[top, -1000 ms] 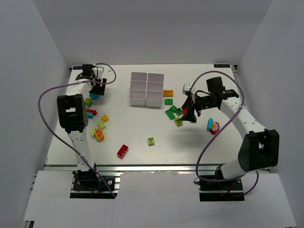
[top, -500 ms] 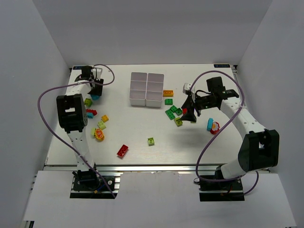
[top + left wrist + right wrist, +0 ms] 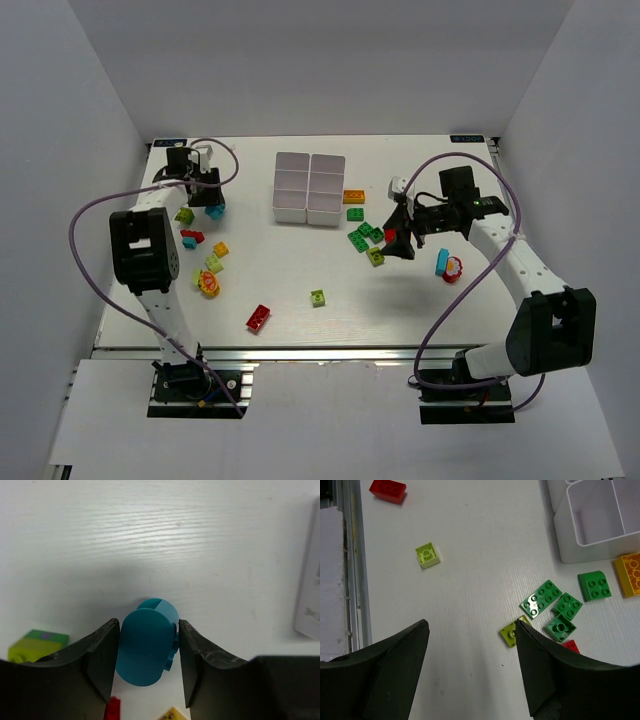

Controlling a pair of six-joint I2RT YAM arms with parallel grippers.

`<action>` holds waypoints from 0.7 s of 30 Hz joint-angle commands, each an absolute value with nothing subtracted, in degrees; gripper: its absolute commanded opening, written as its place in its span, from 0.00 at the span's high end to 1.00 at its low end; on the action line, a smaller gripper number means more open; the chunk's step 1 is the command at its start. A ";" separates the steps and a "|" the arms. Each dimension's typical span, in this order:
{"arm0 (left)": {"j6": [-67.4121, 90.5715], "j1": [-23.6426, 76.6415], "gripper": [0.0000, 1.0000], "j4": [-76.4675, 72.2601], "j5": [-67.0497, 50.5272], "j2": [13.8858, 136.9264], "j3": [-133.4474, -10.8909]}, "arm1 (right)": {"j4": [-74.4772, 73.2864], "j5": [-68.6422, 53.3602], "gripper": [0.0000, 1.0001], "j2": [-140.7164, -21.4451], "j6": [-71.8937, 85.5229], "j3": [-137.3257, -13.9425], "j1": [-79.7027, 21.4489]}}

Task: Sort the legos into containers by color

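**Left tool on teal brick, right tool idle over the greens**

Top view. The white six-cell tray (image 3: 309, 186) sits by the far edge of the table (image 3: 300, 265), about midway along it; its cells look bare from here. The left tool (image 3: 210, 200) is out near the far left corner, with a teal brick (image 3: 216, 212) at its tip. The right tool (image 3: 398, 240) hangs over the right half of the table, just beside a cluster of green bricks (image 3: 363, 237) that lies off the tray's near right corner. Loose pieces are scattered toward the near edge, among them a red brick (image 3: 258, 317).

Left wrist view. Both fingers (image 3: 102, 655) are pressed to the flanks of the teal brick, so the jaws are about half closed on it. Whether it has left the table I cannot tell. A lime brick (image 3: 37, 646) lies just to one side.

Right wrist view. Jaws spread wide with nothing between them. The green bricks lie on the table below, a small red piece (image 3: 569, 645) touching them, and a tray corner is in frame.

Handling (a judgement). Hard moulded plastic: light, stiff, not fragile, with smooth sides. The teal piece is rounded at one end, so a pinch there could squirt it out. The flat side walls are the best place to hold it, below the studs.
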State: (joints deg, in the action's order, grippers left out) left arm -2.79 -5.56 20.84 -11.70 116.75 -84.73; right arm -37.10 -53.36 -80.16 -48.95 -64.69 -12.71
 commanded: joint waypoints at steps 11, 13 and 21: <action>7.55 -4.83 1.00 15.04 -23.72 97.74 -68.66 | -34.63 -56.07 0.25 -77.52 -47.20 -63.37 -12.39; 10.35 -4.40 1.00 12.84 -26.00 95.37 -67.24 | -34.63 -56.07 0.25 -77.26 -47.20 -63.19 -12.48; 24.15 -0.88 1.00 -1.11 -31.29 87.63 -62.85 | -33.93 -56.25 0.26 -76.20 -45.79 -62.67 -12.48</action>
State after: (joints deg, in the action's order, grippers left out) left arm 16.25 -2.07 9.17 -27.18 93.17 -63.16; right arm -35.55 -54.26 -78.13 -46.76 -62.92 -12.71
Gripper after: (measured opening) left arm 0.570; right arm 0.743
